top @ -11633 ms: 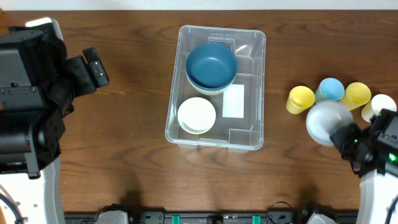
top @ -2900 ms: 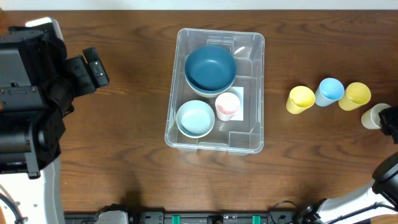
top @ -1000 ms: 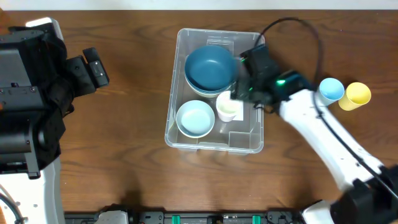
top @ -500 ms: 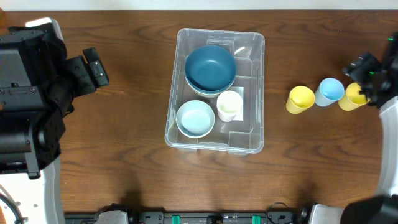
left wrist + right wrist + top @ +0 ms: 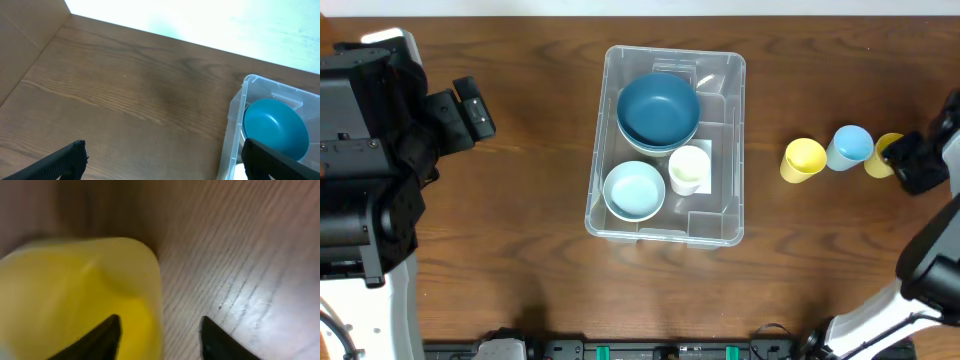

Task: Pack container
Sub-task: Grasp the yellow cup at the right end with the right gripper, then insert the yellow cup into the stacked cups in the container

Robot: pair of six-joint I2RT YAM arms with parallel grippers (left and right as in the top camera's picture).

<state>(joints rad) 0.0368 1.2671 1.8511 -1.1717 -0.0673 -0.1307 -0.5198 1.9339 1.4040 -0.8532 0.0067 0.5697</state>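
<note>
The container (image 5: 732,120) sits mid-frame overhead with a dark blue bowl (image 5: 659,106) in it. At the right edge, the right gripper (image 5: 157,335) straddles a yellow cup (image 5: 70,290) rim, fingers apart and not pinching. The left gripper (image 5: 160,164), upper left, is spread wide.

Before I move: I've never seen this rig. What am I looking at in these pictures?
Two robot arms work at a table. One picture looks straight down; the others come from a camera on each wrist. The clear container holds a dark bowl, a pale bowl and a white cup. Right of it stand a yellow cup, a blue cup and a second yellow cup, whose rim the open right tool straddles. The left tool is open, left of the container. Nothing is held.
</note>
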